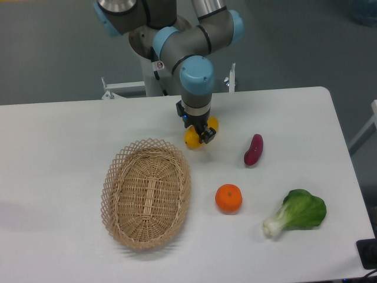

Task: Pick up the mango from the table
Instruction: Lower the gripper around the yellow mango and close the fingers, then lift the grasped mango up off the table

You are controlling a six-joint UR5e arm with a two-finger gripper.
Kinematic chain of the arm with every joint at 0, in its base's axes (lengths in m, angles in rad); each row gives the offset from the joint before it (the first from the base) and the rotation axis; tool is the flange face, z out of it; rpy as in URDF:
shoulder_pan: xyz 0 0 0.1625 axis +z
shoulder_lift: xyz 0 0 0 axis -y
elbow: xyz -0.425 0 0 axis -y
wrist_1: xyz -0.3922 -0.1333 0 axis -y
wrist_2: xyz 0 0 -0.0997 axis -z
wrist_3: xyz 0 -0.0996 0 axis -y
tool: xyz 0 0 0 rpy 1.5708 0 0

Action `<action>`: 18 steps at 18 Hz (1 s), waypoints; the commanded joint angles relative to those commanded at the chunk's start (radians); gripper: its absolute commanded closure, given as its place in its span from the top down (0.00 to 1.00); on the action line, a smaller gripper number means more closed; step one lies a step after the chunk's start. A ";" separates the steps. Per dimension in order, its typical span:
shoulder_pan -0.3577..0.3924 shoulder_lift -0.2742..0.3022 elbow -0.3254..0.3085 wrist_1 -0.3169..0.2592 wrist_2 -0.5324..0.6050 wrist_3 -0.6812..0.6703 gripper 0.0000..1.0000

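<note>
Arm reaches down from the rear, wrist vertical. Hand (199,133) pointing straight down, fingers clamped on the mango (192,138), at rear centre of worktop (59,141), beside basket (146,193).

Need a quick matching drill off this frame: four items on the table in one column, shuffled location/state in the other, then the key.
Column A:
1. mango
2. orange
3. sweet potato
4. wicker basket

Column B:
a. empty, at the left of the fruit
b. between the fingers of the gripper
c. purple-red, lying to the right of the gripper
d. round, on the table between the basket and the bok choy

Pairs: 1-b, 2-d, 3-c, 4-a
</note>
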State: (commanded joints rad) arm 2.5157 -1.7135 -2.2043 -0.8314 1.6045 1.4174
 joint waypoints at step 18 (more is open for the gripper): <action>0.011 0.015 0.213 -0.021 -0.020 0.008 0.45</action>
State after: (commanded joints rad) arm 2.5264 -1.6981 -1.9913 -0.8529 1.5847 1.4251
